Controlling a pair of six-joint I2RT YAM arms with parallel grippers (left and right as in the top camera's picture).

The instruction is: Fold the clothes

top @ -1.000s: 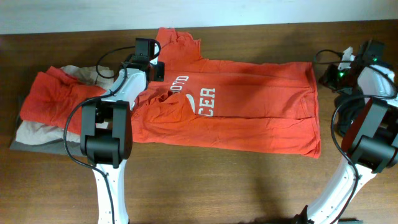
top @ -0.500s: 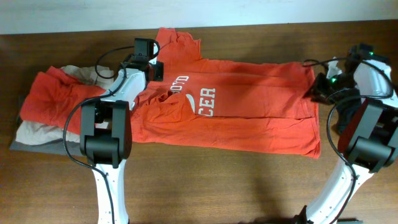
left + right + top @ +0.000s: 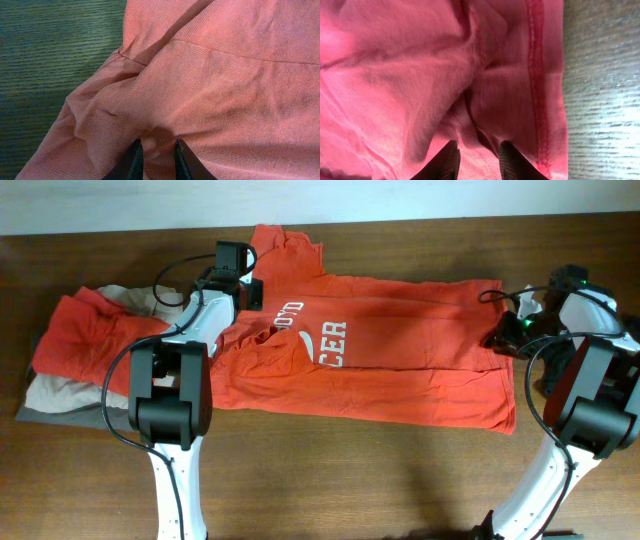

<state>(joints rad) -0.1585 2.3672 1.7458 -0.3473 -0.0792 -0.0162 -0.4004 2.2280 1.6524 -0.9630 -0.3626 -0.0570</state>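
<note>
Dark brown wood makes up the worktop [image 3: 330,470], with a strip of pale wall [image 3: 400,200] along its far edge. On it the orange-red T-shirt [image 3: 400,360] lies partly folded, its near side turned over. Its long axis runs left to right: neck and sleeves toward the left, the white "CER" lettering [image 3: 335,335] left of centre, and the hem [image 3: 505,360] at the right end. A pile of clothes [image 3: 70,330], orange-red over beige, sits at the left end of the worktop, apart from the shirt's sleeves.

The two arms stand at opposite ends of that axis. The left pincer [image 3: 156,162] is down on the far-left shoulder area, so nearly all of the shirt lies to its right. Its fingers are a little apart with a pucker of cloth between the tips, and it cannot be told whether they pinch the pucker or only press on it.

The right pincer [image 3: 479,160] sits just inside the hem at the far part of the right end. The stitched edge and bare wood lie to one side of it, and the shirt's body stretches away to the left. Its fingers are also slightly apart around a raised fold, and a firm grip cannot be confirmed.

The right arm is much the nearer to the hem and the left arm to the shoulder. With a hold at each end, a lengthwise fold looks likely, with the far edge carried toward the near edge.
</note>
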